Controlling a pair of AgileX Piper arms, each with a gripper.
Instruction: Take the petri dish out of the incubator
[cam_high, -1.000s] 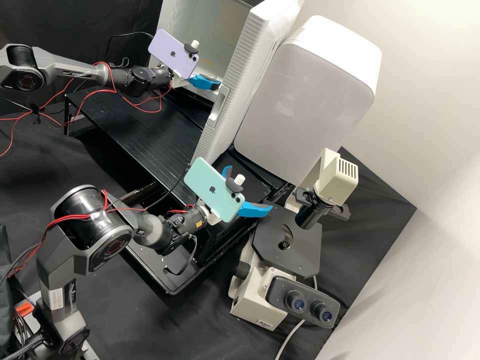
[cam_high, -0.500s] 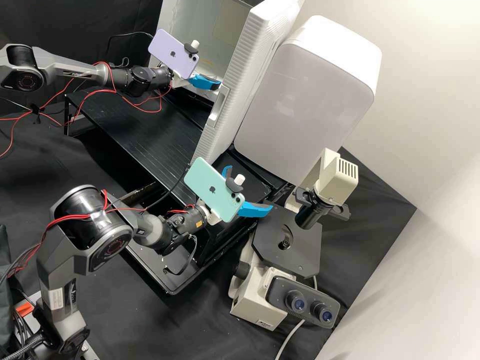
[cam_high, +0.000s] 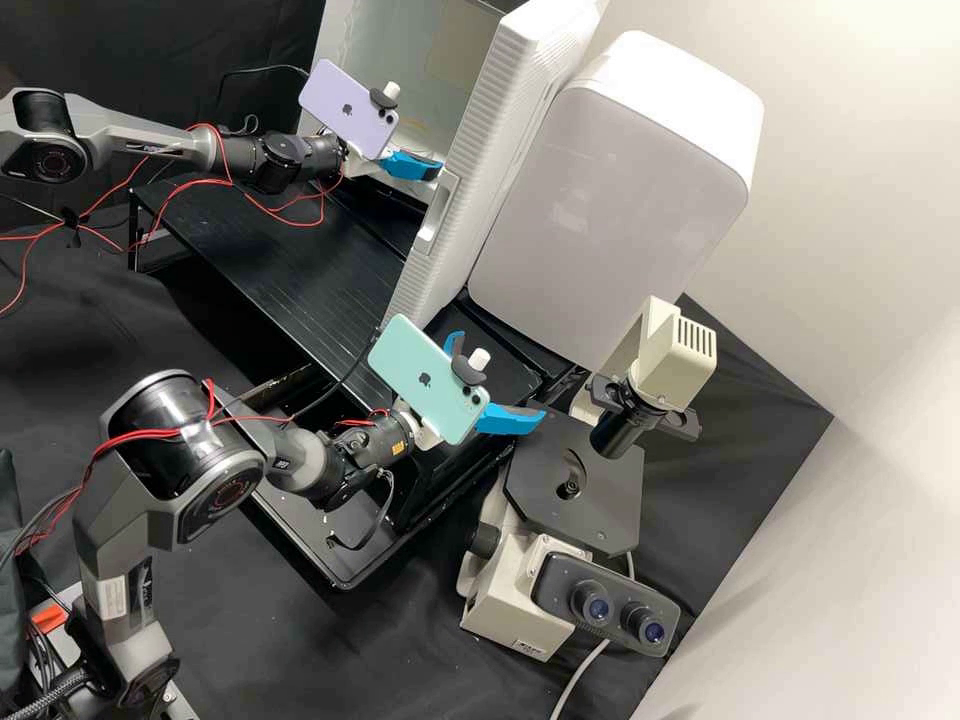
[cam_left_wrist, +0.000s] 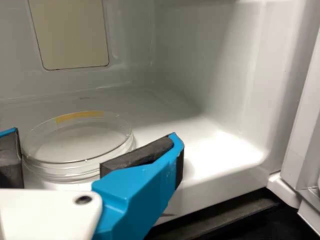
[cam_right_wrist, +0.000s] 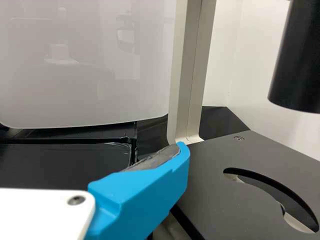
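Holding the left gripper (cam_left_wrist: 90, 145) just inside the open front of the incubator (cam_left_wrist: 215, 140), at the far left of the bench. Keeping its blue fingers (cam_left_wrist: 145, 185) spread, one on each side of the petri dish (cam_left_wrist: 75, 125). Not being able to tell contact between pads and clear wall. Finding the dish lying flat on the white chamber floor, near the front lip, seemingly lidded and bearing a yellow mark along its far rim. Parking the right gripper (cam_high: 497, 385) well apart, at the near right beside the microscope (cam_high: 560, 520), likewise spread and carrying nothing.

Judging the risks from here:
- Closing off-centre, and so nudging the dish deeper or skating it sideways across the smooth floor.
- Pinching only the lid and lifting that away, leaving the base behind.
- Squeezing the thin clear wall too hard and cracking it, or too lightly and letting it slip from the pads.
- Tilting on the way out and spilling any contents.
- Catching the dish or a finger on the raised front lip, or on the door (cam_high: 500, 150) standing just to the right.
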